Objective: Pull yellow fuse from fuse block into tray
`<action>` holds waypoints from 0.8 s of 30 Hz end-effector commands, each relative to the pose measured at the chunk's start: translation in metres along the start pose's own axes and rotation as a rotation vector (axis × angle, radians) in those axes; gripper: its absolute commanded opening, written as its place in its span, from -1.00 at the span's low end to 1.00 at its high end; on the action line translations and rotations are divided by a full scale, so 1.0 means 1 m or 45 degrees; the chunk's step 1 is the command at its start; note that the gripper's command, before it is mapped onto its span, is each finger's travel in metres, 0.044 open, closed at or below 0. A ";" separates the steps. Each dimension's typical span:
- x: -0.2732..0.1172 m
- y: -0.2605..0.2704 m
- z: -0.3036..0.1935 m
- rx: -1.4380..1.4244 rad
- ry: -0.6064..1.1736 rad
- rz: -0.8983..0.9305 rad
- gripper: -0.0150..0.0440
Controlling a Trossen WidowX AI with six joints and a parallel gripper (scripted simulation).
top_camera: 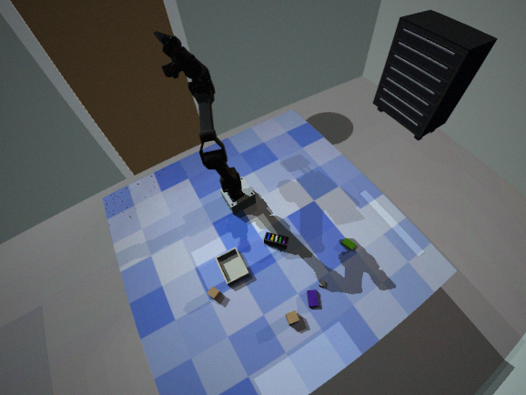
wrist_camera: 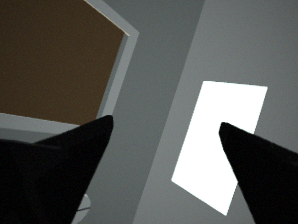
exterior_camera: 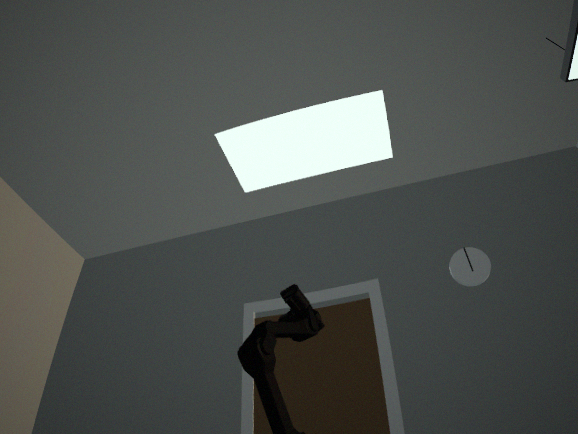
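The yellow fuse stands in the black fuse block, in a row between a blue fuse and a white fuse; green and purple fuses are further along. The pale, dark-walled tray lies left of and nearer the camera than the block, and looks empty. My gripper is open and empty, raised high above the mat and far from both block and tray. The wrist view shows only wall, door and ceiling light between and around the fingers; the exterior view shows the raised arm but no fuses.
A wooden cube lies close to the tray. Another wooden cube, a purple block, a small grey piece and a green block lie on the blue checked mat. The arm's base stands behind the fuse block.
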State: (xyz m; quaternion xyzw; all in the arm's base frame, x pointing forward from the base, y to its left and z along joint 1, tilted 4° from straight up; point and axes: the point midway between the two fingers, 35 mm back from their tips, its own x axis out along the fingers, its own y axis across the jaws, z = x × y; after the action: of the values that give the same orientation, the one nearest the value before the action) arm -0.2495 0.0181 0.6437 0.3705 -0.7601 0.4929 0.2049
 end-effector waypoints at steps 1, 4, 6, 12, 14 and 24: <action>-0.001 0.001 -0.001 0.001 0.006 0.007 0.78; -0.011 0.019 -0.021 0.020 0.094 0.100 0.51; -0.023 0.034 -0.039 0.037 0.175 0.175 0.33; -0.063 0.074 -0.093 0.179 0.446 0.358 -0.20; -0.082 0.086 -0.113 0.240 0.559 0.408 -0.28; -0.204 0.115 -0.198 0.473 1.181 0.526 -0.28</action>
State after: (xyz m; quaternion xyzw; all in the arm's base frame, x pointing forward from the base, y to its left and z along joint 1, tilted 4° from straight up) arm -0.2417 0.2585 0.5455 0.0374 -0.6030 0.7344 0.3092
